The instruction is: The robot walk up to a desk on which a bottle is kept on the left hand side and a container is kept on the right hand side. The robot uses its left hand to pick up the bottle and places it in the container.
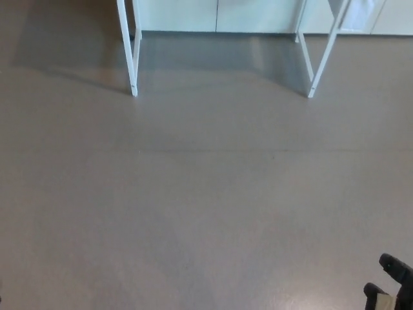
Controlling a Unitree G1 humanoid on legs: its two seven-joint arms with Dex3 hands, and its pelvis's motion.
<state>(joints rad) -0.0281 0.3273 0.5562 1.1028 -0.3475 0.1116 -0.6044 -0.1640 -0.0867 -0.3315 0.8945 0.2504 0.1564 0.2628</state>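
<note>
Only the right hand (392,287) shows, low in the bottom right corner over bare floor (206,206); whether it is open or closed I cannot tell. White desk legs (131,58) stand well ahead. Bottle and container are out of sight, so the walk-up looks unfinished, with everything else left.

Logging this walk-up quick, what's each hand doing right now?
Left hand: not in view.
Right hand: only a corner shows at the bottom right edge; open or shut cannot be told.
</note>
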